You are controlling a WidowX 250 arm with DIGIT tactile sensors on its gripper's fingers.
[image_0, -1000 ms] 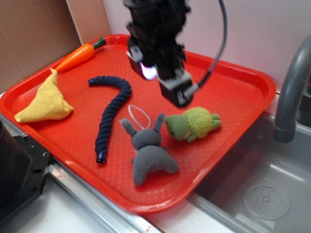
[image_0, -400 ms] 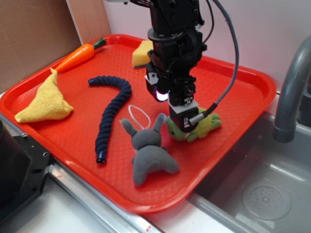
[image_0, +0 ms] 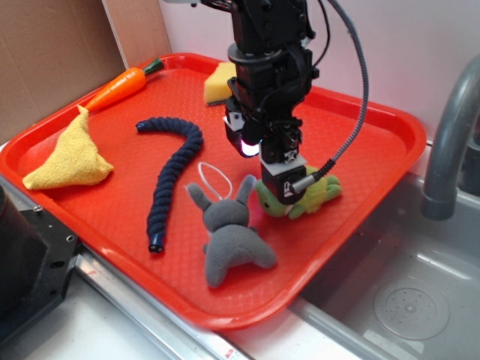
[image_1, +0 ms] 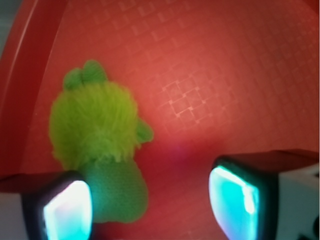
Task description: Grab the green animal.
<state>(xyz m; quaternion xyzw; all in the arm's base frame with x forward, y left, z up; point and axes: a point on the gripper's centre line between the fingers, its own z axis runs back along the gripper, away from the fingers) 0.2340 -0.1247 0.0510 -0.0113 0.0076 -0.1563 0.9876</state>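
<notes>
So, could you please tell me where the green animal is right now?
In the exterior view, the green animal lies on the red tray near its right edge, just right of the grey bunny, under the open gripper.

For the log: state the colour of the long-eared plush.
Grey plush, clearest in the exterior view.

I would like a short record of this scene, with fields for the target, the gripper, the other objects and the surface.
target: small green plush animal with fuzzy lime body and smooth olive head, lying on the tray
gripper: black gripper low over the toy, open; the head sits beside one finger, nothing grasped yet
neighbour: grey long-eared bunny plush, close beside the green toy's head
other objects: dark blue braided rope; yellow cloth; orange toy carrot; yellow sponge
surface: red plastic tray beside a metal sink
</notes>
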